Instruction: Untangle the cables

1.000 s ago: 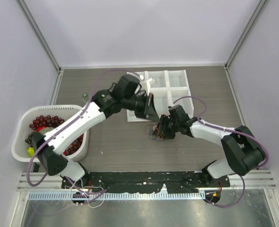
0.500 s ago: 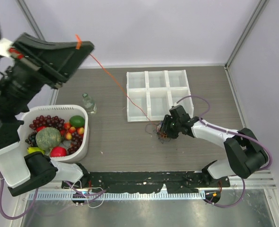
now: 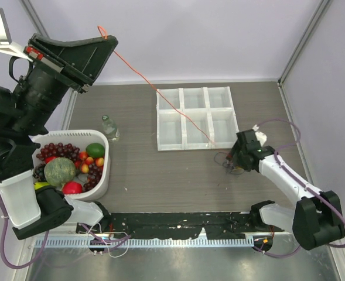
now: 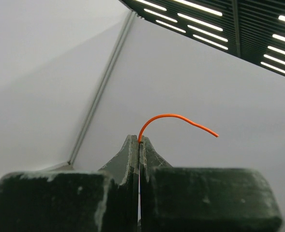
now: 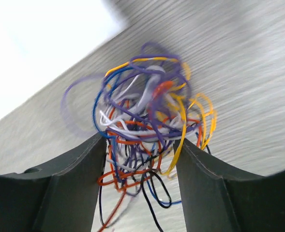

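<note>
The left gripper [image 3: 103, 36], raised high, is clamped on a red-orange cable [image 4: 169, 115] stretched taut to the tangled cables [image 5: 147, 106] on the worktop [image 3: 160, 175]. The right gripper [image 5: 140, 145] straddles them, jaws apart; whether it grips them cannot be told.

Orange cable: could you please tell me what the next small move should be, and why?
Probably lift the left end effector a little higher: it is shut on the orange cable, which runs taut to the tangle the right end effector pins.
</note>
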